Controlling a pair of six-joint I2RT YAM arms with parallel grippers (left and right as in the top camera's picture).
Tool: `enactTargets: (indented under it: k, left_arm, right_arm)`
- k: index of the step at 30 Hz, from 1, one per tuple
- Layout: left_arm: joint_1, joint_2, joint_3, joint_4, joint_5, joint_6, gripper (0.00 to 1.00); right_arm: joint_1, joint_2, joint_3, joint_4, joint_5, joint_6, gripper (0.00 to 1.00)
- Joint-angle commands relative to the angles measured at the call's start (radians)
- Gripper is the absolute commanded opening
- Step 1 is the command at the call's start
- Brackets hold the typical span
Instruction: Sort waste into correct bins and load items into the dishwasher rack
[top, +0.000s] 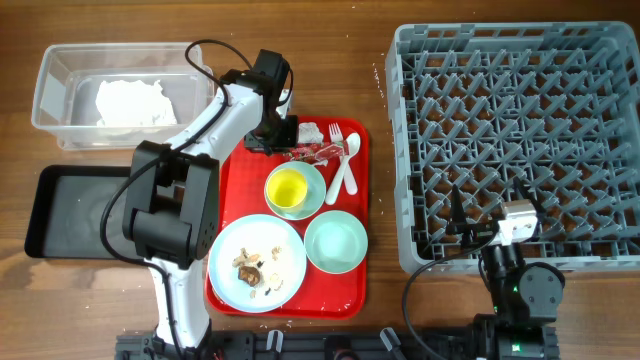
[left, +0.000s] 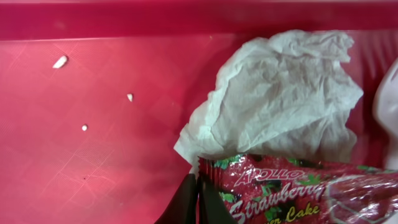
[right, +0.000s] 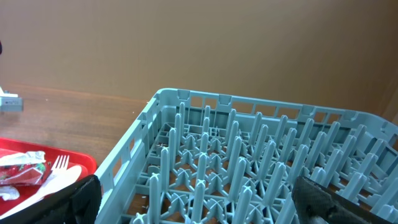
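Left wrist view: left gripper (left: 198, 202) pinched shut on a corner of the wrapper (left: 292, 193), likely to bin it; right gripper (right: 205, 208) hangs wide open and empty by the rack (right: 249, 102).

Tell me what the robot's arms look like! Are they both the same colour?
Not quite. The left arm has smooth white tubes joined by chunky black blocks, with a thin black cable looping off it. The right arm looks mostly black, with a small silvery-white box near its end. Both end in flat black fingers.
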Motion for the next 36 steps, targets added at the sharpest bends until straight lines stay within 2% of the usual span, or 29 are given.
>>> enactTargets:
  k: [1, 7, 12, 13, 14, 17, 18, 19, 20, 27, 33, 36]
  left_arm:
    - [0.024, -0.003, 0.01, 0.003, 0.003, -0.103, 0.04]
    - [0.118, -0.118, 0.016, 0.003, -0.04, -0.254, 0.04]
    - [0.156, -0.21, 0.016, 0.005, -0.005, -0.266, 0.04]
    - [0.152, -0.215, 0.016, 0.008, 0.023, -0.266, 0.08]
    - [0.142, -0.214, 0.015, 0.019, 0.08, -0.241, 0.27]
    - [0.101, -0.194, 0.014, 0.031, 0.11, -0.146, 0.52]
    - [0.072, -0.18, 0.014, 0.037, 0.108, -0.093, 0.69]
    - [0.055, -0.17, 0.014, 0.043, 0.106, -0.069, 0.82]
    - [0.037, -0.154, 0.014, 0.051, 0.092, -0.058, 0.9]
    - [-0.019, -0.033, 0.014, 0.117, 0.037, -0.066, 0.9]
    - [-0.019, 0.041, 0.014, 0.139, -0.056, -0.109, 0.82]
    - [-0.024, 0.069, 0.014, 0.135, -0.056, -0.108, 0.63]
  right_arm:
    - [-0.005, -0.007, -0.002, 0.003, 0.005, -0.01, 1.0]
    - [-0.005, -0.007, -0.002, 0.003, 0.005, -0.01, 1.0]
    - [-0.005, -0.007, -0.002, 0.003, 0.005, -0.01, 1.0]
    - [-0.005, -0.007, -0.002, 0.003, 0.005, -0.01, 1.0]
    - [-0.005, -0.007, -0.002, 0.003, 0.005, -0.01, 1.0]
    - [-0.005, -0.007, -0.002, 0.003, 0.005, -0.01, 1.0]
    - [-0.005, -0.007, -0.002, 0.003, 0.005, -0.01, 1.0]
    - [-0.005, -0.007, -0.002, 0.003, 0.005, -0.01, 1.0]
    - [-0.005, -0.007, -0.002, 0.003, 0.005, -0.01, 1.0]
    - [-0.005, -0.007, -0.002, 0.003, 0.005, -0.01, 1.0]
    - [-0.005, -0.007, -0.002, 0.003, 0.005, -0.01, 1.0]
    - [-0.005, -0.007, -0.002, 0.003, 0.005, -0.01, 1.0]
